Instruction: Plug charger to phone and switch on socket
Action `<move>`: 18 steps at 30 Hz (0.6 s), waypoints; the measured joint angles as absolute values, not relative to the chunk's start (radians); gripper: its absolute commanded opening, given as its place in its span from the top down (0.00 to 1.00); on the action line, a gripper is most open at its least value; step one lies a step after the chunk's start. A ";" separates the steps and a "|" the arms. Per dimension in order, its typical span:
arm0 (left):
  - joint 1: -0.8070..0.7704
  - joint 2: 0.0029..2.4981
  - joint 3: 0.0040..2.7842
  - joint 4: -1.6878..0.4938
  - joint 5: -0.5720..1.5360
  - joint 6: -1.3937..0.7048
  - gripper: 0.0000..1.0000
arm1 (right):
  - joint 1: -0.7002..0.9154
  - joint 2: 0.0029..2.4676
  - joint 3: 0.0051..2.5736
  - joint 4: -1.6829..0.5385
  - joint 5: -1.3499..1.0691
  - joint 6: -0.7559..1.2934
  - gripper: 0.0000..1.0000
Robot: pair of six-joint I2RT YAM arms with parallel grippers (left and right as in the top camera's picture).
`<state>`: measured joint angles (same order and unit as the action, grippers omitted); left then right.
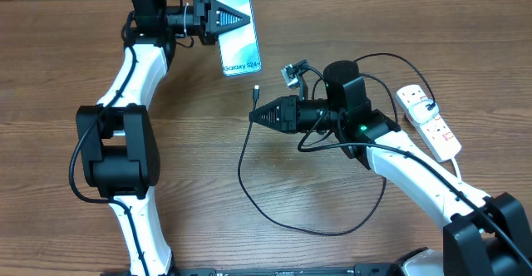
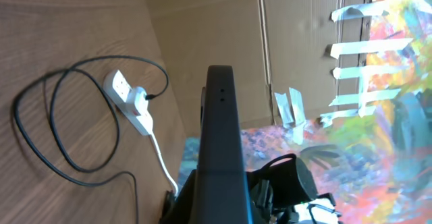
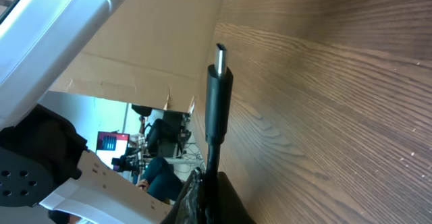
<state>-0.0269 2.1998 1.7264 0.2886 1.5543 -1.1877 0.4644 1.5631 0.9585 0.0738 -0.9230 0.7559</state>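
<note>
Right now you are on the plugging-in step: the charger (image 1: pixel 240 170) has not gone into the phone (image 1: pixel 241 47) yet, and the socket (image 1: pixel 428 120) switch comes after that. Your left claw (image 1: pixel 241 16) is pressed together on the phone, pinching it close to the far edge of the tabletop (image 1: pixel 199 160). In the left wrist view you see the phone (image 2: pixel 221 143) from its thin dark side. Your right claw (image 1: pixel 252 116) is pinching the charger just behind its little black tip (image 3: pixel 218 89), and the tip pokes out past the fingers. The tip is near the phone's near end but not touching it, with bare tabletop between them. Next, I think you need to line the tip up straight with the small hole in the phone's near end, then push it in slowly. The socket lies by the right edge of the tabletop, well apart from both claws, and the charger's other end looks plugged into it.
</note>
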 measured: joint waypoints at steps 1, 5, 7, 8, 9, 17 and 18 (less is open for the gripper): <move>-0.031 2.200 1.726 0.289 1.554 -1.200 0.96 | 0.464 1.563 0.958 0.075 -0.925 0.756 0.96; -0.044 2.200 1.726 0.289 1.555 -1.232 0.96 | 0.464 1.563 0.958 0.088 -0.929 0.759 0.96; -0.052 2.200 1.726 0.289 1.556 -1.237 0.96 | 0.464 1.563 0.958 0.103 -0.933 0.759 0.96; -0.056 2.200 1.726 0.289 1.557 -1.239 0.96 | 0.464 1.563 0.958 0.110 -0.934 0.759 0.96; -0.060 2.200 1.726 0.289 1.557 -1.240 0.96 | 0.464 1.563 0.958 0.113 -0.936 0.759 0.96; -0.079 2.200 1.726 0.289 1.557 -1.251 0.96 | 0.464 1.563 0.958 0.119 -0.939 0.760 0.96; -0.079 2.200 1.726 0.289 1.557 -1.251 0.96 | 0.464 1.563 0.958 0.120 -0.939 0.759 0.96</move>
<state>-0.0792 2.1998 1.7264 0.2893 1.5570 -1.2510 0.4644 1.5631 0.9585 0.1196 -0.9386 0.7593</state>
